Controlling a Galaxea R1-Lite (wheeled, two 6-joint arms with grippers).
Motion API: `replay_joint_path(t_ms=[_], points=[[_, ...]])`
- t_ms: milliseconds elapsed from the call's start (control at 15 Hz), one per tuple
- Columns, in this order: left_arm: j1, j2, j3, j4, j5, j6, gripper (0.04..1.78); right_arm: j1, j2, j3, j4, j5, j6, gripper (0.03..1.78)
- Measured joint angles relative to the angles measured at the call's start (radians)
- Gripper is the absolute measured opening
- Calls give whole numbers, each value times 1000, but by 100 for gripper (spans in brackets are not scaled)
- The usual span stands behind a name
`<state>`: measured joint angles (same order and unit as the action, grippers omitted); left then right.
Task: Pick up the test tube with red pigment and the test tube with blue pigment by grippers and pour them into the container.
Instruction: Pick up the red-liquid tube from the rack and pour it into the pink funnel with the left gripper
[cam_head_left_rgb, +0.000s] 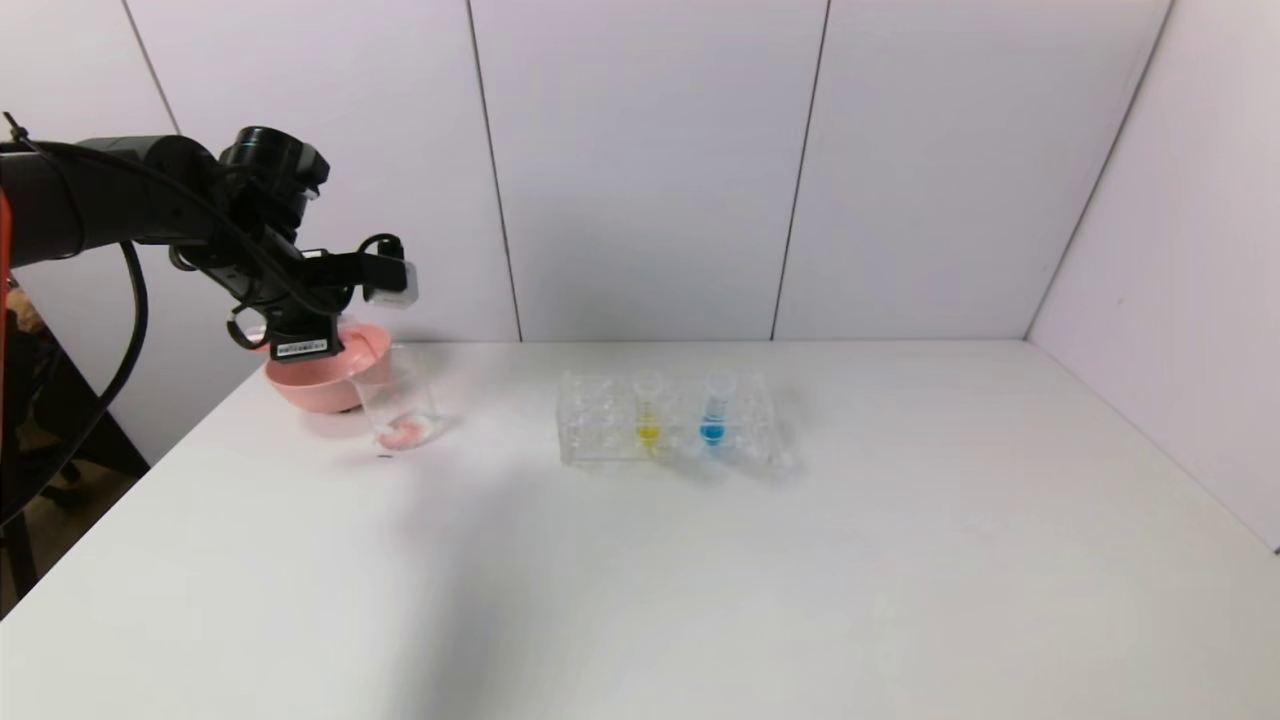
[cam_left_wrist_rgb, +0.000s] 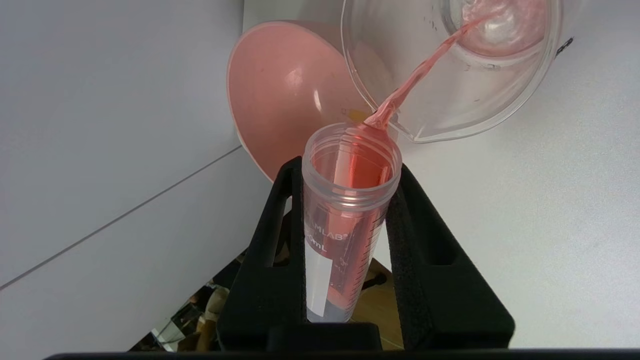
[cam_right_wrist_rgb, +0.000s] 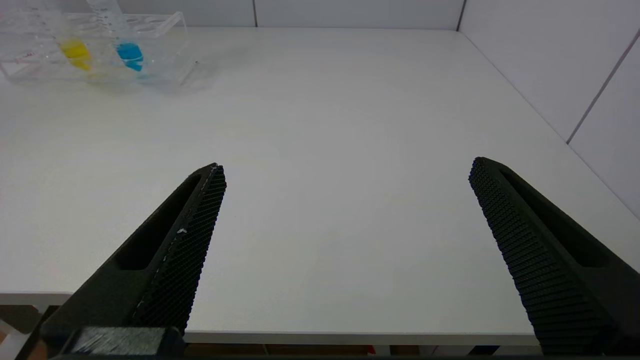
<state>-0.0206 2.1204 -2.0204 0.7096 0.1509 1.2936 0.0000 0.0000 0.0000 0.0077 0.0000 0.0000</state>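
Observation:
My left gripper (cam_left_wrist_rgb: 350, 170) (cam_head_left_rgb: 345, 335) is shut on the test tube with red pigment (cam_left_wrist_rgb: 345, 225), tilted with its mouth over the lip of the container (cam_left_wrist_rgb: 390, 50), a clear beaker (cam_head_left_rgb: 395, 385) at the table's far left. A thin red stream (cam_left_wrist_rgb: 420, 70) runs from the tube into the beaker, where pink liquid pools at the bottom (cam_head_left_rgb: 405, 432). The test tube with blue pigment (cam_head_left_rgb: 713, 415) (cam_right_wrist_rgb: 127, 47) stands upright in the clear rack (cam_head_left_rgb: 600, 420). My right gripper (cam_right_wrist_rgb: 347, 170) hangs open and empty over the table's front edge, far from the rack.
A pink bowl (cam_head_left_rgb: 310, 385) (cam_left_wrist_rgb: 280, 100) sits right behind the beaker, touching or nearly touching it. A yellow-liquid tube (cam_head_left_rgb: 648, 418) (cam_right_wrist_rgb: 75, 50) stands in the rack beside the blue one. White walls close off the back and right of the table.

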Motion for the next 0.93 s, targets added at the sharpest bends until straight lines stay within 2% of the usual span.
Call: replay_joint_path(t_ms=[933], points=[[-29, 6, 0, -11, 73, 0, 50, 0, 0, 0, 0, 0, 0, 177]])
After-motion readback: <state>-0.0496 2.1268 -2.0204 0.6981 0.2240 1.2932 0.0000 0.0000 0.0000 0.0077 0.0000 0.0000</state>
